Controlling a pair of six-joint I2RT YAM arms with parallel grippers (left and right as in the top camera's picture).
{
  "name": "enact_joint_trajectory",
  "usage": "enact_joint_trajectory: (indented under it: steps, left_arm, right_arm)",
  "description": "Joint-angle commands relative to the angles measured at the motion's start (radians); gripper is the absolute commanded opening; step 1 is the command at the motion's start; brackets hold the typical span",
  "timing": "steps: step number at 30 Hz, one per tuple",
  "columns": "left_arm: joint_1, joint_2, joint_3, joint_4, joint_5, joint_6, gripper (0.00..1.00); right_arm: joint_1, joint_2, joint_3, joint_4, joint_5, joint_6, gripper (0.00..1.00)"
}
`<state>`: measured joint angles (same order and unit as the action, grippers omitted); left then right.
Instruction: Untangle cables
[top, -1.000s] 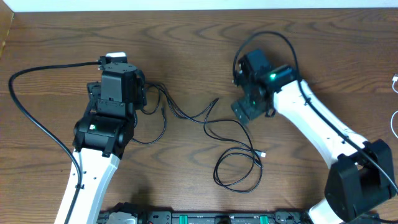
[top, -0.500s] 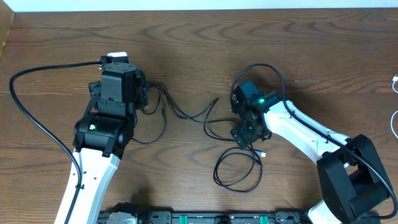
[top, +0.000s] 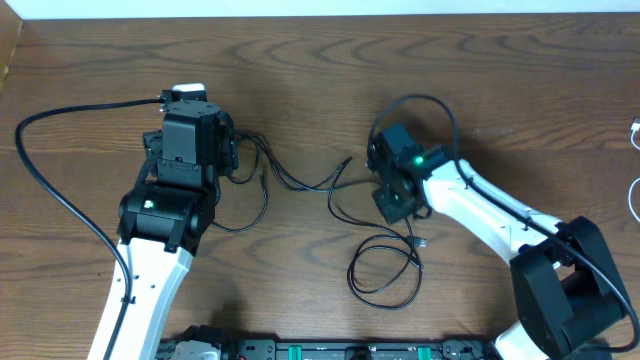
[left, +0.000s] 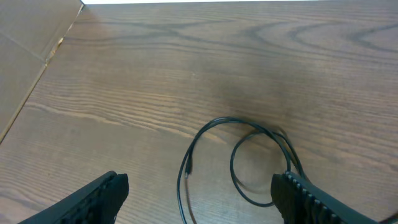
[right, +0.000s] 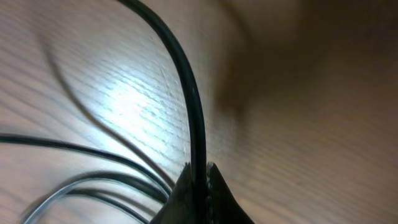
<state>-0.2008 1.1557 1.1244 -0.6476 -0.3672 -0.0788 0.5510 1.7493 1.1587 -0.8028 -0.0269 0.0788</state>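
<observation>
Now the right gripper (right: 199, 179) pinches the black cable (right: 186, 87).
It trails left toward the spread-open left gripper (left: 202, 196).

The overhead camera is looking straight down at the tabletop (top: 320, 60); both wrist cameras are viewing its black cable (right: 194, 112) closer.

Even overhead light; blurred right-wrist close-up

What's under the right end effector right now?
The right end effector is shut on the thin black cable. Below it, more of that cable lies looped on the brown wooden table. From overhead, the end effector's body hides the pinch point.
</observation>
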Motion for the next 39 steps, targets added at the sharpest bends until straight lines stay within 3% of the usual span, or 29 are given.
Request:
enact_joint_trajectory:
  steps: [1, 10, 19, 24, 28, 33, 39]
  left_arm:
    - [0.003, -0.001, 0.02, 0.0, 0.005, -0.013, 0.79]
    - [0.003, 0.0, 0.02, 0.0, 0.053, -0.013, 0.79]
    - [0.003, 0.0, 0.02, 0.002, 0.084, -0.013, 0.79]
    - [0.003, 0.0, 0.02, 0.012, 0.212, -0.013, 0.79]
    - [0.003, 0.0, 0.02, 0.024, 0.336, -0.008, 0.79]
    - [0.003, 0.0, 0.02, 0.024, 0.338, -0.008, 0.79]
    - [0.003, 0.0, 0.02, 0.024, 0.337, -0.008, 0.79]
  right_arm:
    - [-0.001, -0.066, 0.203, -0.024, 0.002, -0.026, 0.01]
    - [0.0, -0.098, 0.854, -0.154, 0.036, -0.111, 0.01]
    - [0.0, -0.098, 1.26, -0.18, -0.116, -0.11, 0.01]
    - [0.0, -0.098, 1.321, -0.178, -0.247, -0.11, 0.01]
    - [0.0, -0.098, 1.321, -0.185, -0.227, -0.129, 0.01]
    - [0.0, -0.13, 1.333, -0.153, -0.042, -0.154, 0.01]
    - [0.0, -0.203, 1.355, -0.097, -0.046, -0.206, 0.01]
